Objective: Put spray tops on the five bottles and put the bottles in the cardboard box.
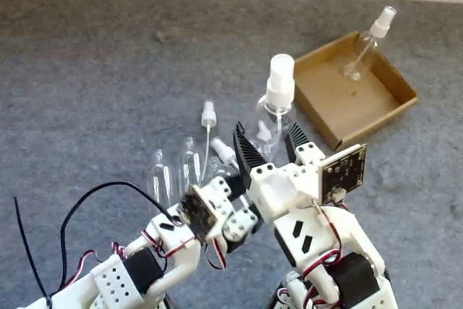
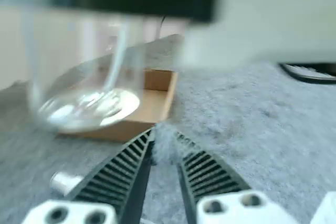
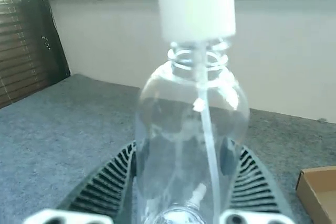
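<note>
One boxed bottle with its top on already leans in the cardboard box at far right. At least two bare bottles and a couple of loose spray tops lie on the grey mat left of centre. Right gripper has the held bottle upright mid-table, left of the box, fingers spread wide and pressed on its belly either side. Its spray top is on, tube down inside, but the right wrist view shows bare neck under the cap, so we judge it not fully seated. Left gripper sits low near that bottle's base, only a crack open, holding nothing. We'd bring the left up onto the cap and press or twist straight down the bottle axis while the right holds firm. Off-axis force will likely tilt the bottle in the grip, since the clear plastic looks slippery. Only then should we carry it far-right, clear the box wall before lowering, and set it beside the boxed bottle, not on it.
</note>
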### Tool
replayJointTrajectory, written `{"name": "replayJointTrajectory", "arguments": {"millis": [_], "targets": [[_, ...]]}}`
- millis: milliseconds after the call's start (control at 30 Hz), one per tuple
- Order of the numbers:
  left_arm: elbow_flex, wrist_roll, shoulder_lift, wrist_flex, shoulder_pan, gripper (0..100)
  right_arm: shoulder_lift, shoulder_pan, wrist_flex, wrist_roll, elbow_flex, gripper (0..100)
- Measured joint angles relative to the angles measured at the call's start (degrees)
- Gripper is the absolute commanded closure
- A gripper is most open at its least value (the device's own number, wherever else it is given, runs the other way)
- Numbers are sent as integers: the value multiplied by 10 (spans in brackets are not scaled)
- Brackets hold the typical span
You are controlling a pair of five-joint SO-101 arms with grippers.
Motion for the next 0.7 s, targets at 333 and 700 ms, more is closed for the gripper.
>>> {"name": "replayJointTrajectory", "arguments": {"millis": [333, 700], "targets": [[0, -84, 0, 0, 51, 993, 7, 18, 0, 2, 19, 856], [0, -84, 0, -62, -15, 993, 7, 25, 13, 4, 23, 856]]}}
